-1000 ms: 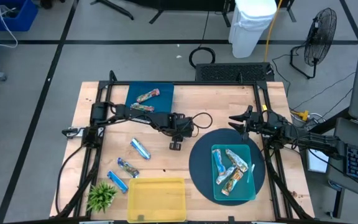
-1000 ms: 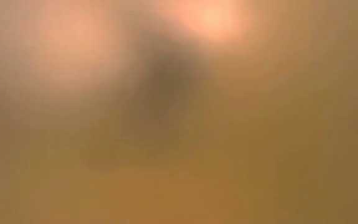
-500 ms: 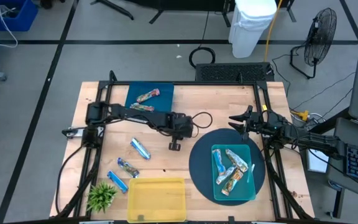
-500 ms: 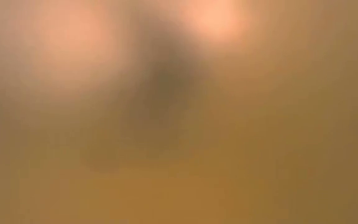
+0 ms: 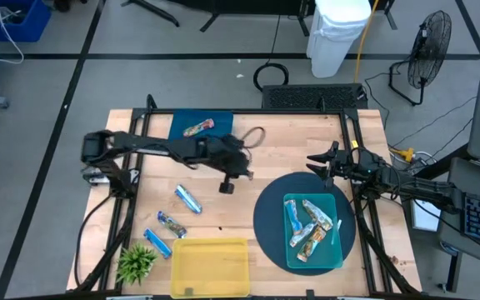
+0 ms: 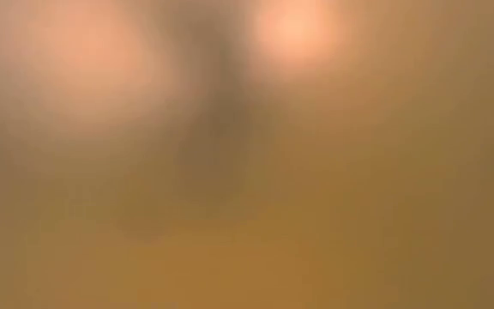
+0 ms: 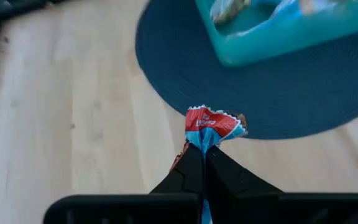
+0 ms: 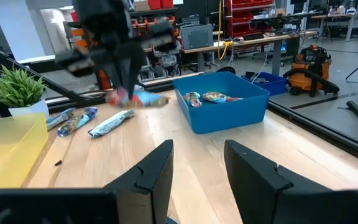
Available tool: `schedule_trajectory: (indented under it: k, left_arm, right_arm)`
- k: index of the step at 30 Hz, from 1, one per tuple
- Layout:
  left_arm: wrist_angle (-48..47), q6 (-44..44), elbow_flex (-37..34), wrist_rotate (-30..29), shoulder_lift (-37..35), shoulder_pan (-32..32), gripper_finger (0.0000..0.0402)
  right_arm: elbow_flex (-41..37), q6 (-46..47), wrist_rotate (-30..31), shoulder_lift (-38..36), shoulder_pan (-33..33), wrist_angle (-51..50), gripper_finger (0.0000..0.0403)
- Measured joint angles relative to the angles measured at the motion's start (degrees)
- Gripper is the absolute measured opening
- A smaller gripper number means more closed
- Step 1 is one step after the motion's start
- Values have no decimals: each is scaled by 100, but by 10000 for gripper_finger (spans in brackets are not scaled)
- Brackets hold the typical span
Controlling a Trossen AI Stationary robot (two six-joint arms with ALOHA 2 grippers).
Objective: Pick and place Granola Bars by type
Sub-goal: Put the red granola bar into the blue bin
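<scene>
Left gripper (image 5: 226, 187): held over bare table centre, at 10 o'clock of the mat (image 5: 267, 223); fingers (image 7: 188, 177) clamped on one end of a red-and-blue bar (image 7: 213, 126), which is thereby lifted clear for carrying

Right gripper (image 5: 313, 162): parked at 12 o'clock of the mat; fingers (image 8: 157, 171) apart, nothing between them; judged waiting

Teal tray (image 5: 337, 254): set on the mat; several bars (image 5: 310, 227) piled inside, one sort gathered

Blue bin (image 5: 178, 122): table's 11 o'clock; two bars (image 5: 198, 127) seen inside

Loose bars (image 5: 188, 198): three, at 7 o'clock, near the yellow tray (image 5: 210, 267); judged not yet sorted

Low view: nothing discernible
</scene>
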Motion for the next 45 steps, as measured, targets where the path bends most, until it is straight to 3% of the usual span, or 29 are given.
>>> schedule_trajectory:
  k: [7, 15, 21, 24, 26, 30, 32, 42, 45]
  left_arm:
    - [2102, -248, -1844, 972, -1467, 450, 4]
    - [4288, -1044, -3917, 1205, -3114, 1155, 3]
    - [5587, -1710, -5068, 1472, -4025, 1413, 3]
    - [5633, -2867, -5298, 1860, -4377, 1517, 4]
    - [5545, -3462, -5342, 2431, -4562, 1615, 3]
    - [5571, -4405, -5350, 3625, -4678, 1554, 5]
    - [5649, -4604, -5350, 3865, -4678, 1438, 7]
    - [5590, -4423, -5350, 3517, -4675, 1292, 10]
    - [5548, -4142, -5350, 3086, -4675, 1296, 4]
  right_arm:
    - [0, 1, 0, 3, 0, 5, 134]
    - [-1, 0, 0, 33, -1, 2, 135]
    - [0, 0, 0, 33, -2, 0, 134]
    - [-1, 2, 0, 33, -1, 1, 135]
    - [-1, 1, -1, 33, -1, 0, 134]
    - [0, 0, 0, 33, 0, 0, 135]
    - [0, 1, -1, 33, 0, 0, 134]
    - [-1, 0, 0, 33, -2, 0, 135]
    - [0, 1, -1, 33, 0, 0, 134]
